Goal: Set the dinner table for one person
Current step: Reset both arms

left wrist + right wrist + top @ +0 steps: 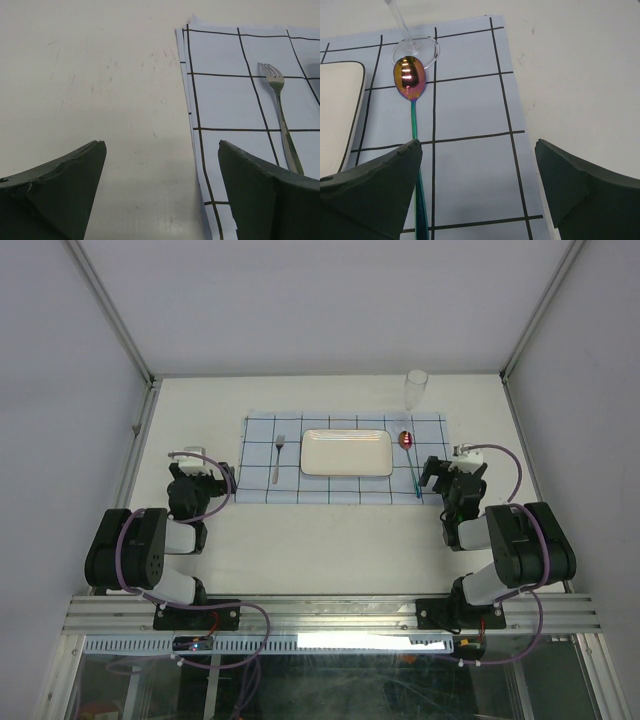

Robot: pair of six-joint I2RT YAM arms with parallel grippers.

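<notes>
The cream table (330, 530) filled the space between the aluminium rails, and a pale-blue cloth (262, 488) with dark grid lines lay across its middle, nearer the far edge. A white rectangular plate (346, 452) sat at the centre of the cloth. A fork (278, 458) lay left of the plate near the cloth's left edge, tines toward the far edge. A spoon (410, 77) with a rainbow sheen lay right of the plate, with its bowl toward the far edge and its blue-green handle running back toward the cloth's near edge. A clear stemmed glass (415, 390) stood at the cloth's far right corner, its foot just behind the spoon's bowl.

The left gripper (161, 150) hung over bare table at the cloth's left edge, jaws wide apart and holding nothing. The right gripper (479, 147) hung over the cloth's right edge, with the spoon handle by its left finger; its jaws were also spread and empty.
</notes>
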